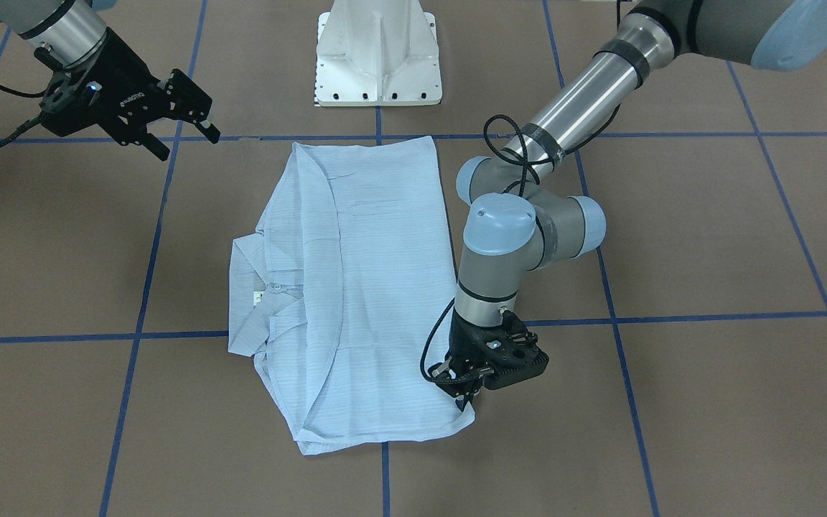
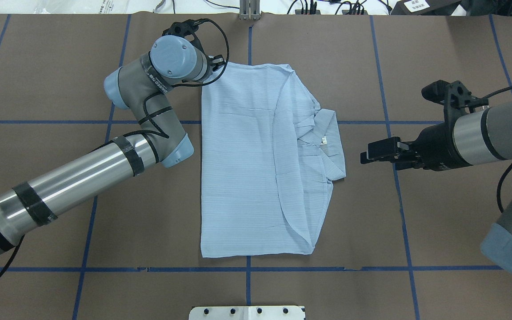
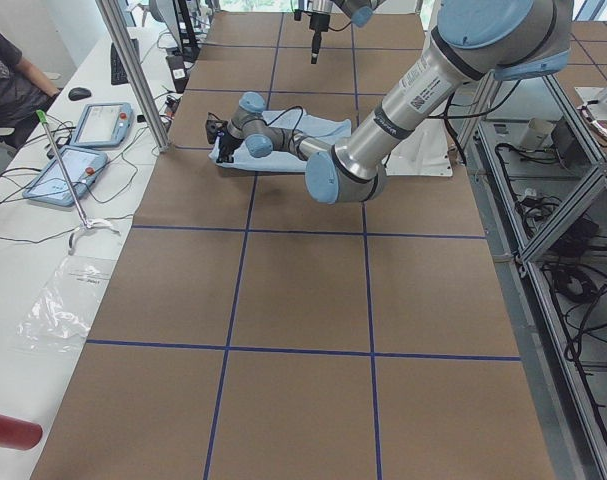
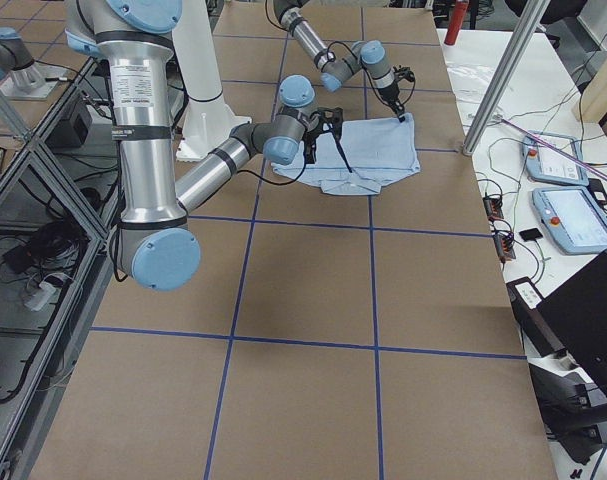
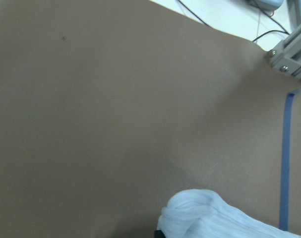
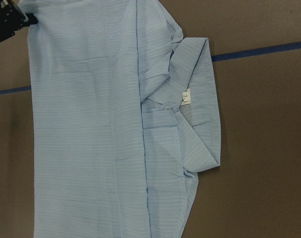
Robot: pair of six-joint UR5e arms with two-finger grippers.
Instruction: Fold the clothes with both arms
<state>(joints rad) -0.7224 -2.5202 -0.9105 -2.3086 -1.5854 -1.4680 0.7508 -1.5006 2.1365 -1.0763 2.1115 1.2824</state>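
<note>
Pale-blue shirt (image 2: 242, 169) half-folded: left gripper (image 1: 465, 393) pinches its hem corner, right gripper (image 1: 187, 143) hangs open, probably needs a second corner next.

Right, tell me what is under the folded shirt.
The shirt lies flat on the brown table; blue tape lines run under its edges. Its lower folded layers and the table beneath are covered, so anything thin there cannot be seen.

the left gripper (image 1: 466, 398) is mostly hidden under its own wrist in the overhead view; the left wrist view catches only a blurred bunch of shirt (image 5: 214, 220), cut by the bottom edge; the sleeves are folded out of sight; the right arm (image 2: 482, 133) runs off the overhead view's edge
</note>
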